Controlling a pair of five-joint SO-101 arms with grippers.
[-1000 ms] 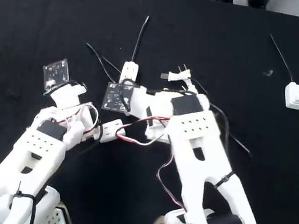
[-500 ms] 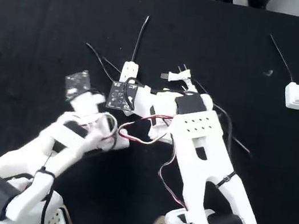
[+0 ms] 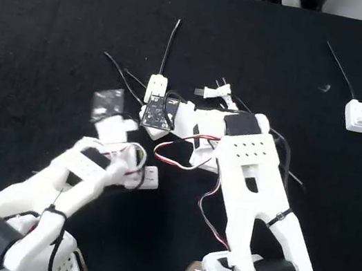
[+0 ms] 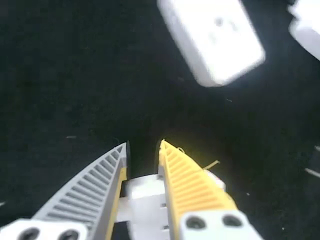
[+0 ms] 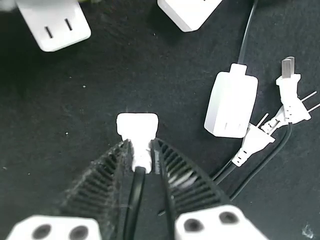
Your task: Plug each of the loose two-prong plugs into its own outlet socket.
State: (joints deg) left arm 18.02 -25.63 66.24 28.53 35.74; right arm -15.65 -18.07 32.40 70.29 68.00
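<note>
Beside the corded socket point(image 5: 231, 105), three loose plugs point(image 5: 255, 142) lie touching; a second socket point(image 5: 52, 22) sits farther off. Right hand point(image 5: 140, 144) clamps a fourth plug point(image 5: 137, 131); left hand point(image 4: 143, 145), grip unclear, can't tell.

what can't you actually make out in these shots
- Prongs of the plug in the right hand: right wrist view, hidden by its own body.
- White piece in the left hand: left wrist view, blurred; plug or not, unclear.
- Outlet block: left wrist view, blurred, slots barely readable.
- Socket: high view, partly covered by a camera board.
</note>
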